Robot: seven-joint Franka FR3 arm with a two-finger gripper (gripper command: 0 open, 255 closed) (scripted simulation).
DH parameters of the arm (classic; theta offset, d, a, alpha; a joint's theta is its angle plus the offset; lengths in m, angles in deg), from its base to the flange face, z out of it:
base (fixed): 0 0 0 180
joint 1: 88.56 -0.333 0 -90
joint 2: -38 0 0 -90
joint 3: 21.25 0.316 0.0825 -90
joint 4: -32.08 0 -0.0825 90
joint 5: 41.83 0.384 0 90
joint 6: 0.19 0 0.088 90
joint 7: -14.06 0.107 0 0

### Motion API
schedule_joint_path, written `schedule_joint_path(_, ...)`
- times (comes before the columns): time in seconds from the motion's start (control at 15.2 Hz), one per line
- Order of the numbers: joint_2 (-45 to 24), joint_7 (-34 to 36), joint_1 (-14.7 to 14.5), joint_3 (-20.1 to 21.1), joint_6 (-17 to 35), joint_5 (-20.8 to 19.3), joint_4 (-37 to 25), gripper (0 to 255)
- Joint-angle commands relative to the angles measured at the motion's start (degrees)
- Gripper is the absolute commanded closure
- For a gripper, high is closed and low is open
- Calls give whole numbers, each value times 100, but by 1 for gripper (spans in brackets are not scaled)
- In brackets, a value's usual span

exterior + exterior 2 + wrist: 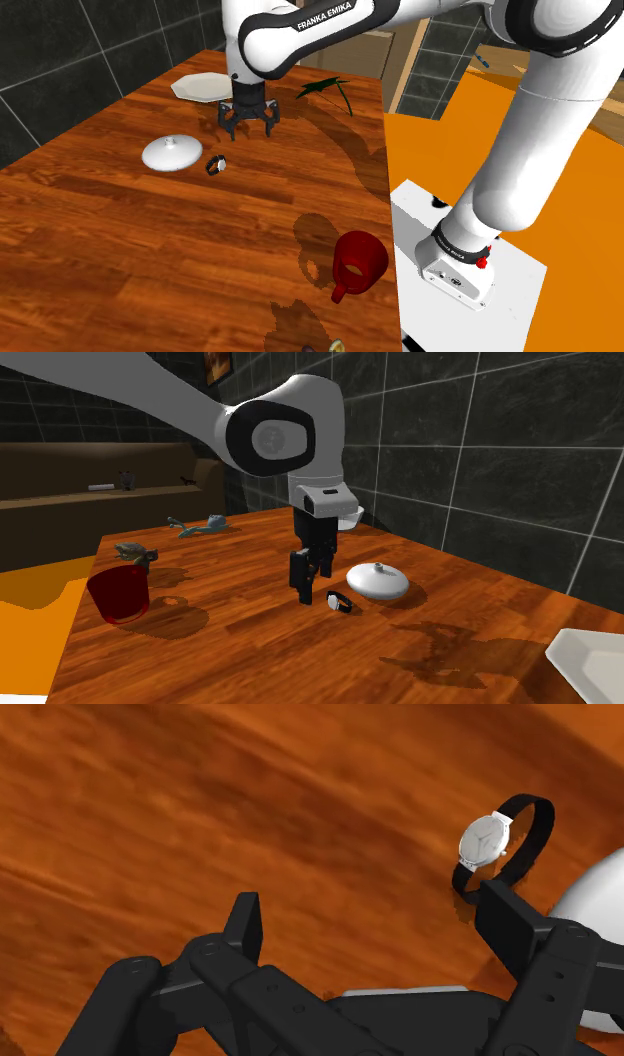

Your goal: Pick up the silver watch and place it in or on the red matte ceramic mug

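Wrist view: my pincer point(370, 904) is spread apart and empty; the watch point(487, 841) sits on the surface point(200, 794) just beside it. It looks light and slippery; I'd pinch across its stiff face.

1. Place: a room in a home, a dining or living area.
2. Walls point(480, 442): dark square tiles with pale joints, behind the table.
3. Table point(120, 270): large, of glossy reddish-brown wood.
4. Sofa point(60, 470): brown, against the wall at the second exterior view's far left.
5. Picture point(216, 364): framed, on the wall above the sofa's end.
6. Tableware on the table: white plate point(198, 86), white lid point(172, 153) with a knob, red mug point(358, 262).
7. Floor point(440, 150): plain orange.
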Motion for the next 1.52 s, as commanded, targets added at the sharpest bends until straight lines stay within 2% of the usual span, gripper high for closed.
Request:
schedule_joint_path(0.0, -525, 300, -147, 1, 12, -206, -509, 0)
schedule_joint_path(0.33, -1536, 762, -501, -96, -72, -532, -1621, 0)
schedule_joint_path(0.79, -1800, 827, -545, -156, 381, -638, -1420, 0)
schedule_joint_path(1.32, -1799, 827, -545, -156, 381, -637, -1419, 0)
schedule_joint_path(1.39, -1799, 827, -545, -156, 381, -637, -1419, 255)
schedule_joint_path(1.45, -1799, 827, -545, -156, 381, -637, -1419, 255)
